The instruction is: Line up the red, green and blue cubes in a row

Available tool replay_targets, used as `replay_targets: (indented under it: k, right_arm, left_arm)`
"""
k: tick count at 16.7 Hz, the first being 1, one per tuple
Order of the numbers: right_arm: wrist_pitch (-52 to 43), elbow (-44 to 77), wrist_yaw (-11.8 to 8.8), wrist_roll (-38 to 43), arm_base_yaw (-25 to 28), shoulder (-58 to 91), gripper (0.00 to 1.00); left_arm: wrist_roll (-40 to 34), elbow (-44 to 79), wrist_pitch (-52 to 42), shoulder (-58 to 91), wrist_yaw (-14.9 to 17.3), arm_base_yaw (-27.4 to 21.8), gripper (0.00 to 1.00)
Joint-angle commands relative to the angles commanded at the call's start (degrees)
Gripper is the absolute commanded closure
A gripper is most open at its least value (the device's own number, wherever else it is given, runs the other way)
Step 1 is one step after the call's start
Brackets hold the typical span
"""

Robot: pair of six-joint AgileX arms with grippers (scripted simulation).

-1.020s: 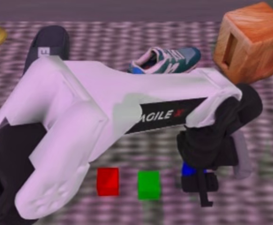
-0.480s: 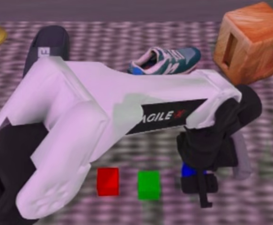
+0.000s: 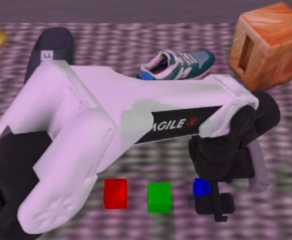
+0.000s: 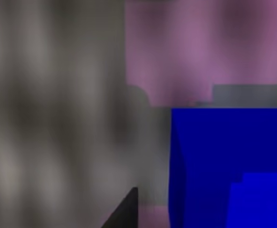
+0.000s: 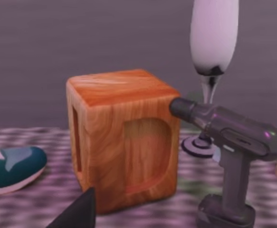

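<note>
Your left arm reaches across the table from the top view's left, and its left gripper [image 3: 213,200] hangs over the front right part of the table, right at the blue cube [image 3: 202,187]. From above you see the blue cube poking out on the left side of the gripper's black fingers, touching or nearly touching them; you cannot tell from these views whether the fingers are spread or pressed onto it. In the left wrist view the blue cube [image 4: 228,166] fills the near corner of the picture, sitting on the purple-grey table, with 1 dark fingertip [image 4: 124,211] showing apart from it. The 3 cubes lie in a row along the front of the table: the red cube [image 3: 115,193] at the left, the green cube [image 3: 159,197] just to its right with a gap between, and the blue cube further right. Behind them you have a sneaker [image 3: 178,65], a large wooden cube [image 3: 268,45] at the back right, and a drill [image 5: 228,156] beside it in the right wrist view. Your right gripper's own fingers barely show.
</note>
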Motion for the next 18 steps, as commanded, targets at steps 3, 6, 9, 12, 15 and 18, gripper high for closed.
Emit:
replay_targets:
  k: [3,6,9,12,15,18]
  right_arm:
    - [0.0,0.0,0.0,0.0,0.0,0.0,0.0]
    - [0.0,0.0,0.0,0.0,0.0,0.0,0.0]
    - [0.0,0.0,0.0,0.0,0.0,0.0,0.0]
    - [0.0,0.0,0.0,0.0,0.0,0.0,0.0]
    - [0.0,0.0,0.0,0.0,0.0,0.0,0.0]
    - [0.0,0.0,0.0,0.0,0.0,0.0,0.0]
  left_arm:
    - [0.0,0.0,0.0,0.0,0.0,0.0,0.0]
    - [0.0,0.0,0.0,0.0,0.0,0.0,0.0]
    - [0.0,0.01,-0.01,-0.03,0.0,0.09,0.0]
    - [-0.12,2.16,-2.39,-0.54,-0.01,0.37,0.0]
    - [-0.17,6.94,-9.45,-1.96,-0.03,0.88,0.0]
    - [-0.09,10.39,-13.63,-3.2,-0.03,1.16,0.0]
